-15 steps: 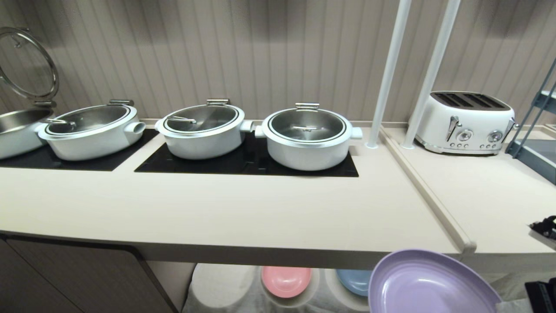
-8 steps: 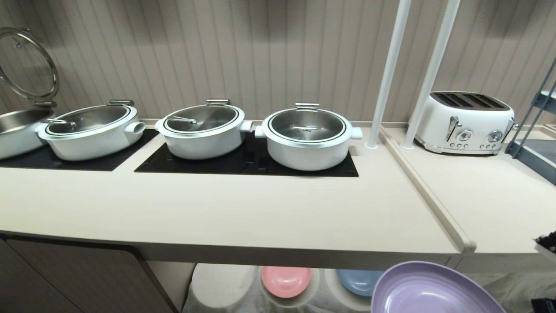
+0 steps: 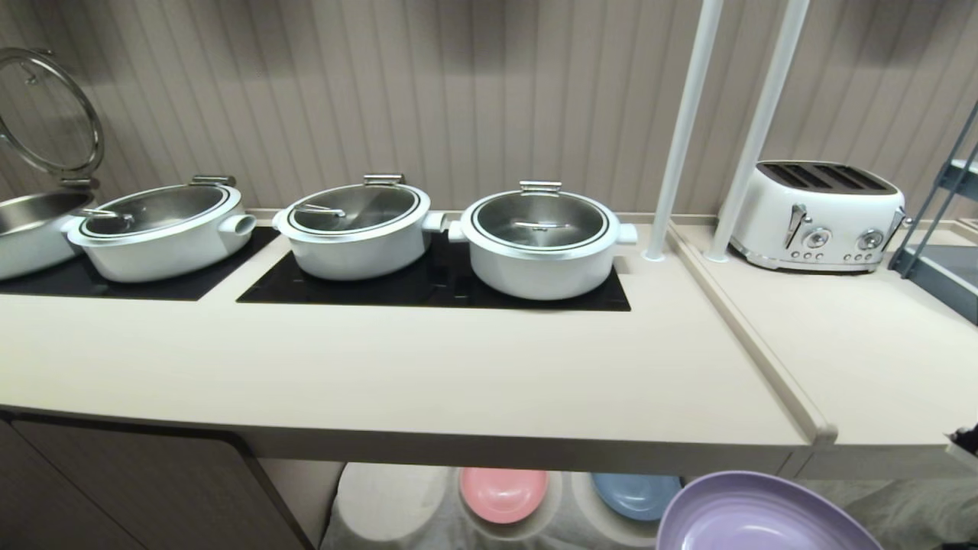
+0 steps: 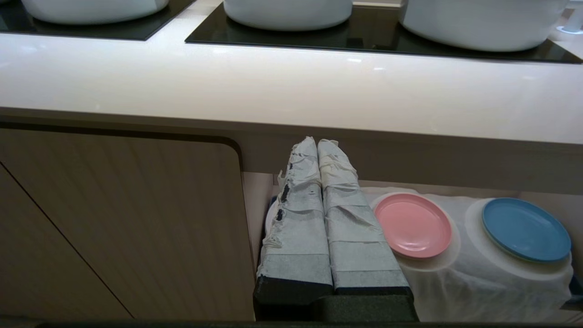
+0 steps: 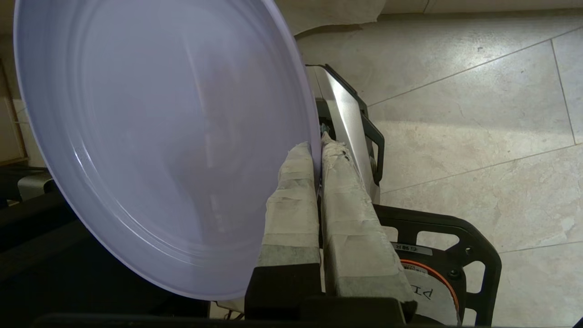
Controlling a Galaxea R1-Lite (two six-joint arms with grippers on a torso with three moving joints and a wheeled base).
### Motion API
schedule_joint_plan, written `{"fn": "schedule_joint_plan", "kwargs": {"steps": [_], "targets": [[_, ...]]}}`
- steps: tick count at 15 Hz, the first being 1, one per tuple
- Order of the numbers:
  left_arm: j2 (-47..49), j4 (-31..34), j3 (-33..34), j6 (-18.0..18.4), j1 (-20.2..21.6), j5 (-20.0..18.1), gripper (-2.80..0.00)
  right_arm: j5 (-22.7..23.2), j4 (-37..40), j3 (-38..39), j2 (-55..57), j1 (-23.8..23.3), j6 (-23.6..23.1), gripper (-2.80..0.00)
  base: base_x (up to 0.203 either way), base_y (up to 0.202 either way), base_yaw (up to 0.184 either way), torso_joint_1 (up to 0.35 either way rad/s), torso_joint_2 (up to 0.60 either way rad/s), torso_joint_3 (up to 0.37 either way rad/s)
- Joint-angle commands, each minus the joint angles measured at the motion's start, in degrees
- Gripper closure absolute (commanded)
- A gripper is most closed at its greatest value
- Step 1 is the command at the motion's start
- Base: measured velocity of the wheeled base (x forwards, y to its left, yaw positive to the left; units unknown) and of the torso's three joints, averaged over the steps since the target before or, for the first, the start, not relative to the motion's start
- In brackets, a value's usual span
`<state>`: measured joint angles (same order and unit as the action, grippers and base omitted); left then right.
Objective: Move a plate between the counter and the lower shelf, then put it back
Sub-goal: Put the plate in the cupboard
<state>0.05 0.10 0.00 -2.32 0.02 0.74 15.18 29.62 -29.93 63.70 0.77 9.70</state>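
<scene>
The right gripper [image 5: 316,146], its two tape-wrapped fingers [image 5: 291,205] pressed together, is clamped on the rim of the round, shallow, matte lilac-purple plastic plate [image 5: 159,136], one finger on the plate's inner face and the other behind the rim. The plate stands out sideways from the gripper and is tilted, with pale floor tiles [image 5: 478,114] and part of the robot's black base [image 5: 437,255] beyond the fingers. In the head view the plate [image 3: 764,516] shows at the lower edge, held in the air below and in front of the thick front edge of the long beige table [image 3: 428,382], clear of it. Beyond the held plate, under the table, lies the lower shelf [image 3: 397,504] draped in rumpled white cloth; a round pink plate [image 3: 503,493] and a round blue plate [image 3: 634,493] rest on its raised humps. The left gripper [image 4: 317,143] is parked in front of the shelf opening, its taped fingers closed against each other with nothing between them; just beside it on the shelf sits the pink plate, the blue plate farther off. On the table's black cooktop panels [image 3: 428,290], well above and beyond both grippers, stand four white lidded pots [image 3: 539,244], and a white toaster [image 3: 821,218] sits on the adjoining surface.
</scene>
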Motion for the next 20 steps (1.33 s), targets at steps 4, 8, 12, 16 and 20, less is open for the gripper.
{"fn": "schedule_joint_plan", "kwargs": {"steps": [4,8,12,16,20], "targets": [[0.0,0.0,0.0,-0.1,0.0,0.0,0.00,0.2,0.1,-0.2,-0.1,0.0,0.1,0.00,0.000,0.000,0.000,0.000,0.00,0.000],[0.0,0.0,0.0,-0.1,0.1,0.0,0.00,0.3,0.1,-0.4,-0.2,0.0,0.1,0.00,0.000,0.000,0.000,0.000,0.00,0.000],[0.0,0.0,0.0,-0.1,0.0,0.0,0.00,1.5,0.0,-0.3,-0.1,0.0,0.1,0.00,0.000,0.000,0.000,0.000,0.00,0.000],[0.0,0.0,0.0,-0.1,0.0,0.0,0.00,2.6,0.0,-0.2,0.3,0.0,0.1,0.00,0.000,0.000,0.000,0.000,0.00,0.000],[0.0,0.0,0.0,-0.1,0.1,0.0,0.00,2.7,-0.4,-0.1,0.9,0.0,0.1,0.00,0.000,0.000,0.000,0.000,0.00,0.000]]}}
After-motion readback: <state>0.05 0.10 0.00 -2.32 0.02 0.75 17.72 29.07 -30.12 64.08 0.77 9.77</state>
